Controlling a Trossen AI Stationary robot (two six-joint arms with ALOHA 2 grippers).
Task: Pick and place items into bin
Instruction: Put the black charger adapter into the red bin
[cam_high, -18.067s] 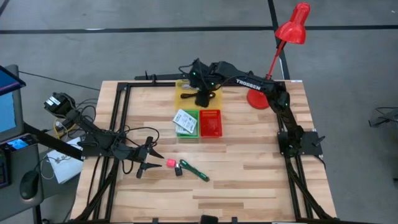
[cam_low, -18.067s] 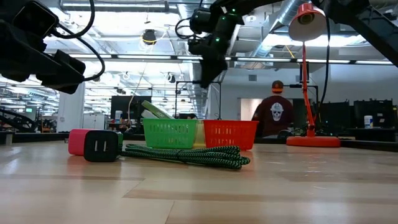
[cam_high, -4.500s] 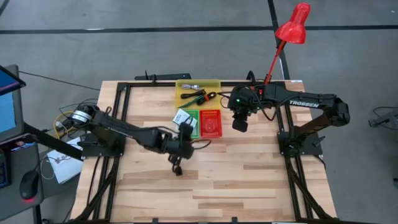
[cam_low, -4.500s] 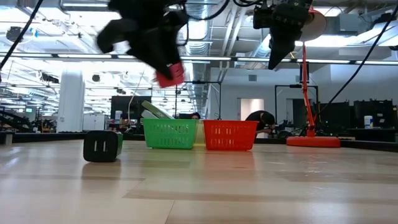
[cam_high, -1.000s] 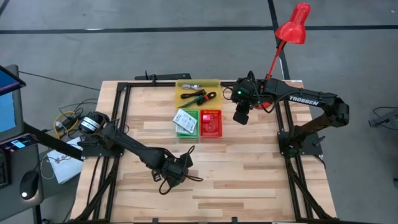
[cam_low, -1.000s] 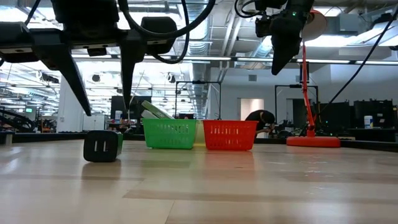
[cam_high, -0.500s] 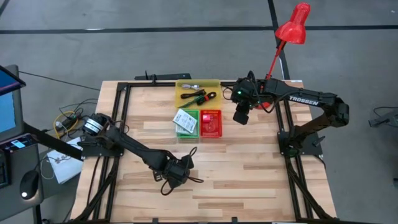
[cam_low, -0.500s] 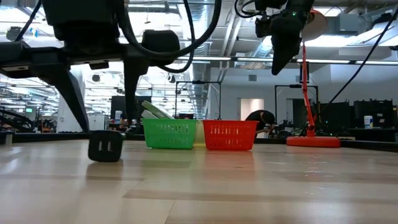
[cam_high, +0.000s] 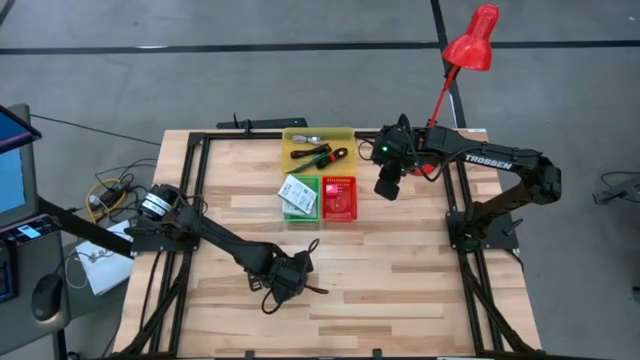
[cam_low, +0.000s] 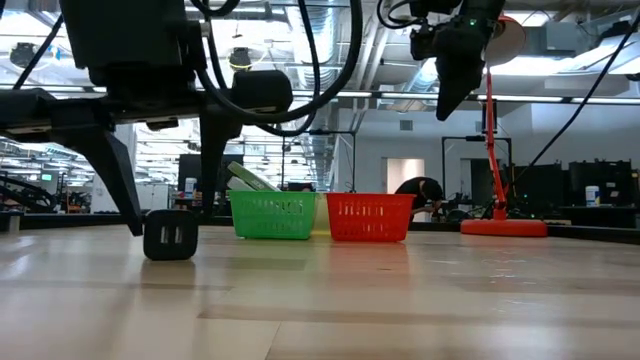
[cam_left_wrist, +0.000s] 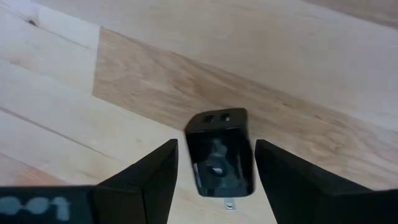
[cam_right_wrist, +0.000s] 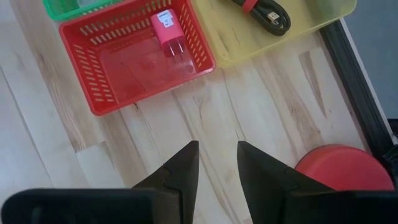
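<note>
A small black charger block (cam_left_wrist: 219, 155) lies flat on the wooden table, with its two USB ports toward the top of the left wrist view; it also shows in the low view (cam_low: 170, 238). My left gripper (cam_left_wrist: 216, 144) (cam_high: 287, 278) is open and down over the block, one finger on each side, with thin gaps showing. My right gripper (cam_right_wrist: 217, 146) (cam_high: 386, 190) hangs high in the air just right of the red bin (cam_high: 339, 197), open by a narrow gap and holding nothing. A pink charger (cam_right_wrist: 166, 30) lies in the red bin.
A green bin (cam_high: 299, 197) holding white packets stands left of the red one. Behind both is a yellow tray (cam_high: 318, 150) with a coiled cable. A red desk lamp (cam_high: 470, 45) stands at the far right corner. Bare wood lies all around the left gripper.
My left gripper has come down toward the table, staying open, until its fingers stand astride the black block. The block has stayed where it was. The right arm has moved away from the yellow tray.
</note>
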